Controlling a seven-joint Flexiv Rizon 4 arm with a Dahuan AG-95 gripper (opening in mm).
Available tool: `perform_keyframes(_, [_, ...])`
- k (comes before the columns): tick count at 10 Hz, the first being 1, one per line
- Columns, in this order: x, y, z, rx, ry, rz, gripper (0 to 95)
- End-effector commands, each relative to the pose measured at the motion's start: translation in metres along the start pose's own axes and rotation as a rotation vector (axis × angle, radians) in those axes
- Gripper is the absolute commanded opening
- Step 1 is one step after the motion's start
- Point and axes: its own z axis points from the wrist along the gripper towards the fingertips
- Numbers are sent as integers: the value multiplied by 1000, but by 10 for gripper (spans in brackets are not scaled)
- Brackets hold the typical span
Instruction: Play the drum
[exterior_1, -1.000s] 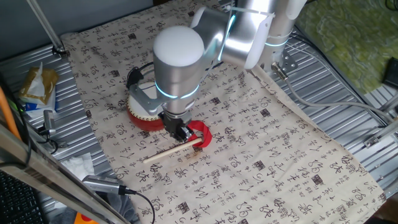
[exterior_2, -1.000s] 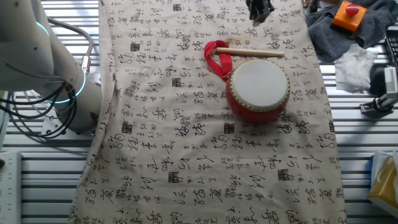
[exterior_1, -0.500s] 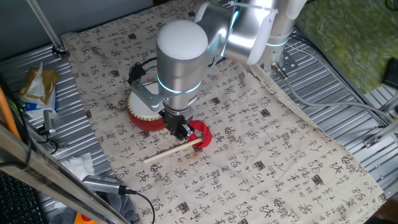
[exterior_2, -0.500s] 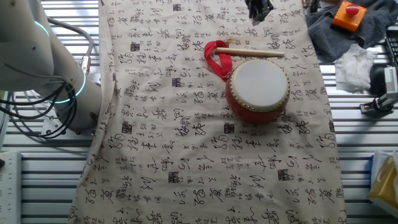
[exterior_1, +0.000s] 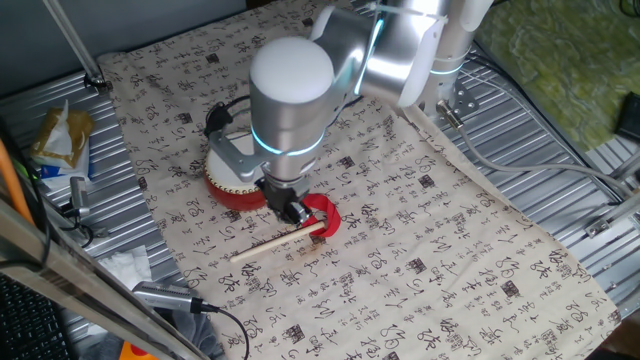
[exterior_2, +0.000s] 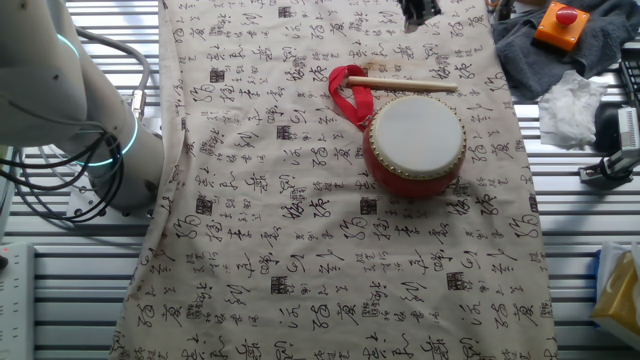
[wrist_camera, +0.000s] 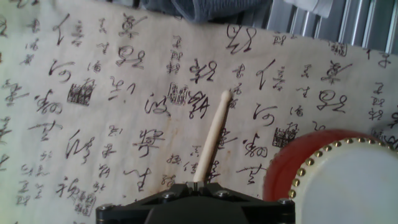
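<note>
A: Claw (exterior_1: 291, 212) is raised well clear of the calligraphy-print cloth (exterior_1: 430, 240), right above one end of the drumstick (exterior_1: 278, 243). From one fixed view its dark fingers sit over the stick's end beside the red ribbon loop (exterior_1: 325, 214). Grasping or not?

B: Not grasping. The arm's big silver joint (exterior_1: 290, 95) blocks most of the fingers in that view, and in the other fixed view only the claw's tip (exterior_2: 418, 10) pokes in at the top edge of the picture. The hand view shows the drumstick (wrist_camera: 212, 137) running out from under the black claw body toward the far side of the cloth, but the fingertips themselves are out of sight, yet the stick lies flat on the cloth, clear of the claw.

A: Noted. Drum position?

B: Drum (exterior_2: 414, 143) stands upright on the cloth, white skin up, red barrel, studded rim. In the other fixed view it lies toward the right edge of the cloth, and the stick (exterior_2: 401, 85) lies flat just beyond it, close but apart from the rim. The ribbon loop (exterior_2: 347, 93) trails off the drum's side and the stick's end crosses over it.

A: And in the hand view?

B: Drum (wrist_camera: 339, 177) fills the lower right corner, just beside the claw body, with brass studs plain along the rim.

A: Anything else on the bench?

B: Grey rag (exterior_2: 560, 40) with an orange box carrying a red button (exterior_2: 562, 22) at the bench corner, and crumpled white tissue (exterior_2: 567, 108) beside the cloth's edge.
</note>
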Motion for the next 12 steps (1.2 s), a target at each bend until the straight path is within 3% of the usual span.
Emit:
perform_keyframes(1, [-1,3,-5,-3,6,2,0])
perform_keyframes(4, [2,6,-20,-7,13,18,0])
perform_keyframes(7, [3,8,-26,-8,3,12,0])
perform_keyframes(8, [3,8,-25,-5,4,17,190])
perform_keyframes(12, [1,2,-13,-14,31,30,190])
